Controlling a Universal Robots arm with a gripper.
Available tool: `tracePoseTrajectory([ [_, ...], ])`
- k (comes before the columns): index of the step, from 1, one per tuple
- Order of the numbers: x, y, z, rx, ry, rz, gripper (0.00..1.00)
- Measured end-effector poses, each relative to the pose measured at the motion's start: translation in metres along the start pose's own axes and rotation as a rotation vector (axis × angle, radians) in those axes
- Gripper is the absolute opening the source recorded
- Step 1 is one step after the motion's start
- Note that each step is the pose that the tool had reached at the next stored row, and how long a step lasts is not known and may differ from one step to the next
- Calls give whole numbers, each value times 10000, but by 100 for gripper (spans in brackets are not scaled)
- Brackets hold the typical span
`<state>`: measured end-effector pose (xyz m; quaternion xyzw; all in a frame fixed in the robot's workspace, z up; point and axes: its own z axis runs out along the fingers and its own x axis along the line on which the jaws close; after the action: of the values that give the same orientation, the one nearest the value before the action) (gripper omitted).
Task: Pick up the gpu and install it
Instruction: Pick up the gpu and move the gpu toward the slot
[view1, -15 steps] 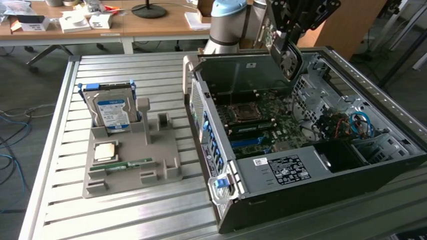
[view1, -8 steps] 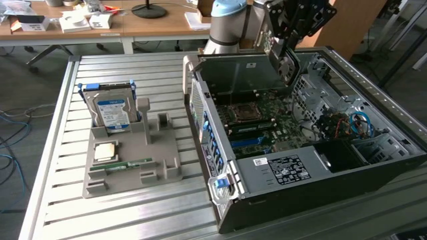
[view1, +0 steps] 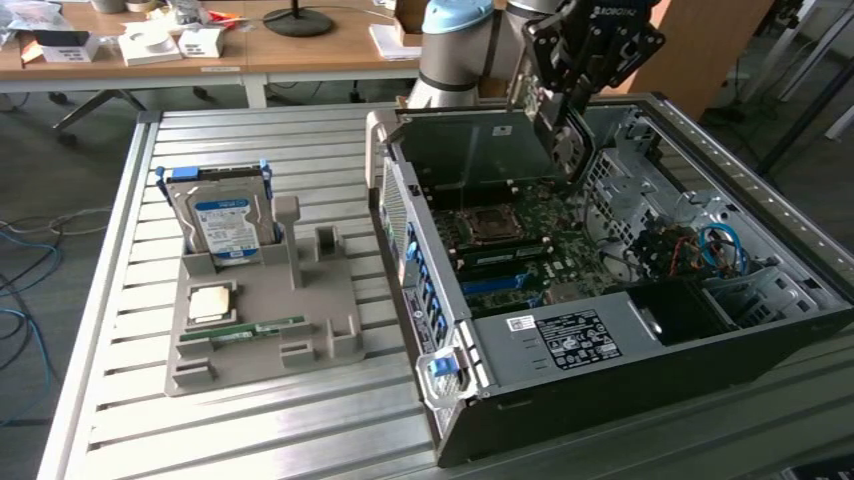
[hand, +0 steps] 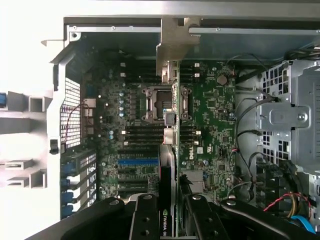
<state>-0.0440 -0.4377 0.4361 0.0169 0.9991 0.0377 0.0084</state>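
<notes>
GPU (view1: 563, 135) (hand: 167, 165) hangs edge-on in the gripper (view1: 558, 98) (hand: 172, 220), above the open computer case (view1: 534, 400) and clear of the motherboard (view1: 534, 250) (hand: 215, 115). The jaws are partly closed and clamp the card on both faces. In the wrist view its silvery end bracket (hand: 172, 50) reaches towards the case's rear wall, and the card's line crosses the CPU socket (hand: 160, 102).

Towards the left edge of the slatted metal table (view1: 267, 430) sits a grey tray (view1: 320, 300). It holds a small green memory stick (view1: 247, 330) lying flat and, further back, a blue-labelled hard drive (view1: 227, 225) standing upright. The case lies on its side at the exterior view's right of the tray. The arm (view1: 447, 50) rises beyond the table's far edge.
</notes>
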Motion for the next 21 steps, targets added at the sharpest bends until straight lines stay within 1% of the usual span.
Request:
tracePoseTrajectory([
  [21,6,-29,381,-1,0,0,26],
])
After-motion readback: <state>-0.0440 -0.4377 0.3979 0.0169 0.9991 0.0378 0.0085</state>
